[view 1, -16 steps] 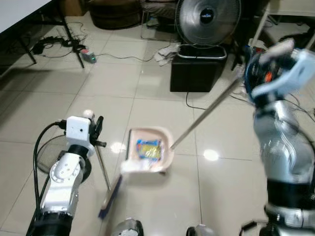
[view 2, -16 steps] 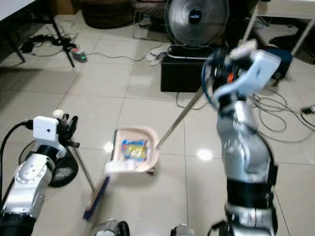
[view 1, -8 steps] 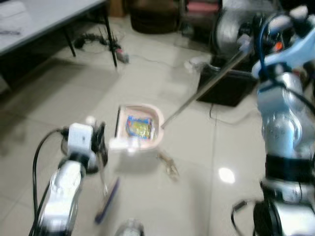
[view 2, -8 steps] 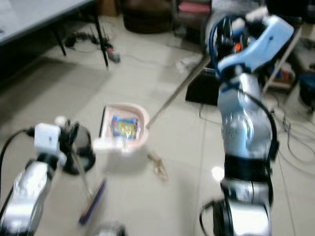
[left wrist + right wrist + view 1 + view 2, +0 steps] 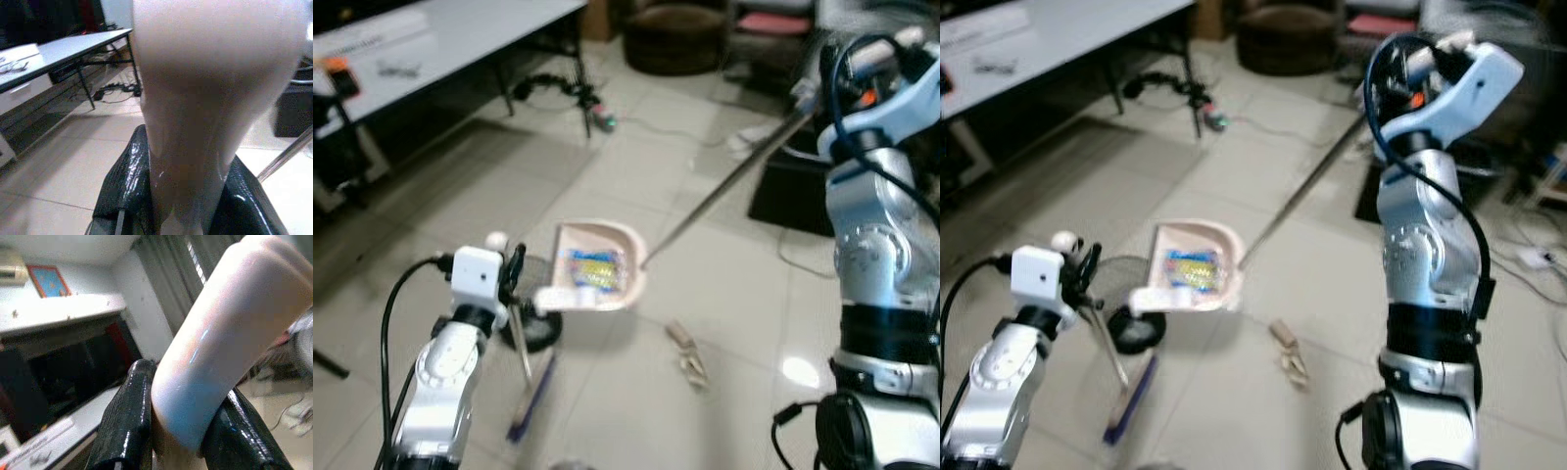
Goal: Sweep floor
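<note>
A pink dustpan (image 5: 600, 281) with a yellow and blue wrapper (image 5: 590, 268) in it hangs on a long metal pole (image 5: 724, 186). At the pole's pale top end (image 5: 220, 342), up at head height, my right gripper (image 5: 815, 76) is shut. My left gripper (image 5: 512, 281) is shut on the pale handle (image 5: 210, 112) of a short broom. The broom's thin shaft (image 5: 522, 345) slants down to a blue brush head (image 5: 530, 397) on the tiles, just left of the dustpan. A brown scrap of litter (image 5: 687, 352) lies on the floor to the dustpan's right.
A round black base (image 5: 534, 329) sits on the floor under the dustpan's near edge. A white table (image 5: 440, 39) with black legs stands at the far left, cables (image 5: 558, 86) beneath it. A black box (image 5: 803, 186) stands behind my right arm.
The whole picture has swung, so the camera has turned left. The dustpan with the wrapper stays on its pole, and the brown litter on the tiles has come into view.
</note>
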### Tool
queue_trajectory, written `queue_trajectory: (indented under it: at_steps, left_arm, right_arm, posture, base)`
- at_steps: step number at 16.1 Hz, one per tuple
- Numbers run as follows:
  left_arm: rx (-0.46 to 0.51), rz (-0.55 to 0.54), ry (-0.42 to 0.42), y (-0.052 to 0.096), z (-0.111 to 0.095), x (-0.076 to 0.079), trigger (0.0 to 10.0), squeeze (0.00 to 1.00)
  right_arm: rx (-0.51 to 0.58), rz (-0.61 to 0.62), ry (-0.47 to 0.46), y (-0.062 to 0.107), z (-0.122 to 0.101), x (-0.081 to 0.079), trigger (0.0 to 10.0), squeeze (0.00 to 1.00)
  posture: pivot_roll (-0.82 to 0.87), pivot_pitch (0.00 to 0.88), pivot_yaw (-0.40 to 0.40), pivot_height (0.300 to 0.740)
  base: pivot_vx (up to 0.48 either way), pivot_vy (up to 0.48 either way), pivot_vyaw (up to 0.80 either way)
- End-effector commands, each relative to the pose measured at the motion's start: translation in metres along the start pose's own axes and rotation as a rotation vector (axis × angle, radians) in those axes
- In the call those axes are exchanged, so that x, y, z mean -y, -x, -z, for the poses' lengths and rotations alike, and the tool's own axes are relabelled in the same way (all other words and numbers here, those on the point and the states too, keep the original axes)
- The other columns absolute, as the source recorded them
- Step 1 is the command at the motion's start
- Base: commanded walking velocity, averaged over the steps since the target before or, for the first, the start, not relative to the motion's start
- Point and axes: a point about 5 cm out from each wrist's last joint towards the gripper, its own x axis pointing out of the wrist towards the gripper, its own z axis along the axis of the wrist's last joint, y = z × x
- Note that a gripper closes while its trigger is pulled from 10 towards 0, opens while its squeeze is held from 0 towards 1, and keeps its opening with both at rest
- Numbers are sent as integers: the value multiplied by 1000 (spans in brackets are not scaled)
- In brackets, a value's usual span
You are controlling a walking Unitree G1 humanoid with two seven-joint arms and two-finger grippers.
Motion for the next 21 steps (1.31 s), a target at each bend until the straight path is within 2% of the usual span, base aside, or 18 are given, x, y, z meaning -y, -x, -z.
queue_trajectory:
  at_steps: [1,3,9,21]
  left_arm:
    - [20,-8,-20,-2,-7,-2,10000,0]
    - [18,-9,-18,-2,-7,-2,10000,0]
    - [4,-15,-4,0,-5,-1,10000,0]
    - [4,8,14,2,-4,2,10000,0]
  right_arm:
    - [40,-45,-33,-2,-6,-10,10000,0]
    - [36,-48,-26,-2,-5,-10,10000,0]
    - [5,-69,-8,-2,1,-14,10000,0]
    - [49,-14,-56,0,-5,-1,10000,0]
  posture:
    - [-24,0,27,740]
    - [-24,0,27,740]
    - [-20,0,25,740]
    - [-20,0,28,740]
  base:
    - [379,0,0]
    - [379,0,0]
    - [379,0,778]
    - [347,0,0]
